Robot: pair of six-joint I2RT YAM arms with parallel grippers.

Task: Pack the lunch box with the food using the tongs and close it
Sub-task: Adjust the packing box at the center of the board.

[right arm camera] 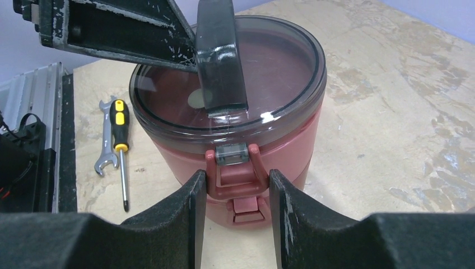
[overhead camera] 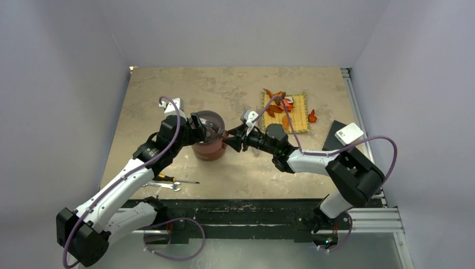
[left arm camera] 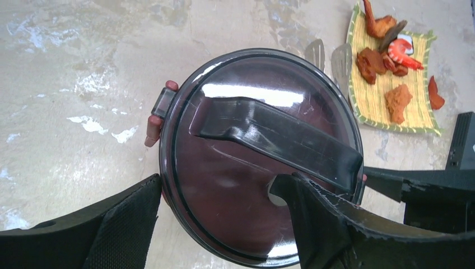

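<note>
- lunch box [overhead camera: 209, 150] is held upright off the table [overhead camera: 168, 95] by the right gripper, left of centre, both bowls stacked, between the two arms
- dark see-through top lid [left arm camera: 252, 78] sits flat on the stack; a red surface with one pale round spot shows through it, contents below cannot be made out
- red side handle [right arm camera: 235, 168] with a clear tab faces the right wrist camera; a matching one shows on the far rim in the left wrist view
- left gripper [left arm camera: 219, 185] over the lid, jaws wide: one finger [left arm camera: 336, 224] against the end of the lid handle [left arm camera: 274, 137], the other off past the lid's edge, nothing clamped
- right gripper [right arm camera: 236, 185] low at the box's side, jaws narrow, closed on the side handle, a finger [right arm camera: 193, 202] pressed to each flank
- tongs [left arm camera: 341, 63]: two flat silver tips show on the table just beyond the lid's rim, between box and mat; the rest is hidden
- yellow woven mat [left arm camera: 417, 120] to the right, carrying the food [left arm camera: 397, 101]: orange and brown chunks, a red-and-white shrimp [left arm camera: 404, 51]
- one orange piece [left arm camera: 435, 94] lies off the mat, just beside its right edge
- screwdriver [right arm camera: 120, 145] and wrench [right arm camera: 105, 140] side by side near the front edge, well apart from the box
</note>
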